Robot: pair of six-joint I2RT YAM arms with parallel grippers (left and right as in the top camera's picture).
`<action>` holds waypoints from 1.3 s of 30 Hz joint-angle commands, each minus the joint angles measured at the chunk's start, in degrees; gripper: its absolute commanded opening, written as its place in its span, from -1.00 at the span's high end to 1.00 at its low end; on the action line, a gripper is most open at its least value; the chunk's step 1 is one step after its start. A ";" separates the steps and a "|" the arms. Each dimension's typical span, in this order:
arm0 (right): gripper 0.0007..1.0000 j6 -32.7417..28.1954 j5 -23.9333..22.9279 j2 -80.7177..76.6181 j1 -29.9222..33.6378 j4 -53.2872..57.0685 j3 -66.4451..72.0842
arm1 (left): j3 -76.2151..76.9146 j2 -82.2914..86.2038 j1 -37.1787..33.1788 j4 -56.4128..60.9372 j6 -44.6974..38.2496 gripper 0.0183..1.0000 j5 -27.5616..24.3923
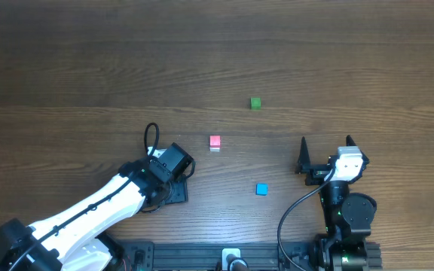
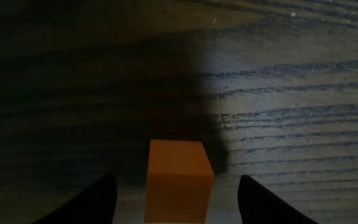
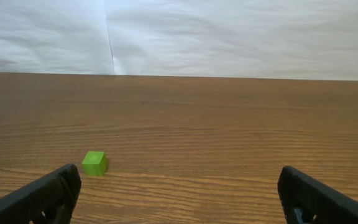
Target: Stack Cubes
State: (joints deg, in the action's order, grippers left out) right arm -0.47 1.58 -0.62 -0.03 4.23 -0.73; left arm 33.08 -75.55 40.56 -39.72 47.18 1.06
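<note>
Left fingers (image 2: 97, 202) stand apart, released, the orange cube (image 2: 178, 180) between them untouched. Right fingers (image 3: 42, 198) spread wide, holding nothing, green cube (image 3: 94, 163) beyond them.

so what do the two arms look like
Left arm: white shell, black joints, a black cable loop at the wrist. Right arm: mostly black, white wrist block, black cable, small green lights. Both have dark fingers.
</note>
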 commanded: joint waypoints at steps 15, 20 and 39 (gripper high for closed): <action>-0.99 -0.42 -0.11 0.35 0.04 -0.13 0.44 | -0.35 -0.37 0.20 0.33 -0.46 0.24 3.10; -0.99 -0.42 -0.11 0.35 0.04 -0.13 0.44 | -0.35 -0.37 0.20 0.33 -0.46 0.35 3.10; -0.99 -0.42 -0.11 0.35 0.04 -0.13 0.44 | 20.90 -4.46 0.17 -8.94 -0.33 0.96 8.92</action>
State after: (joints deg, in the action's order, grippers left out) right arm -0.47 1.58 -0.62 -0.03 4.21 -0.73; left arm 43.68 -77.28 40.56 -45.45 46.96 6.33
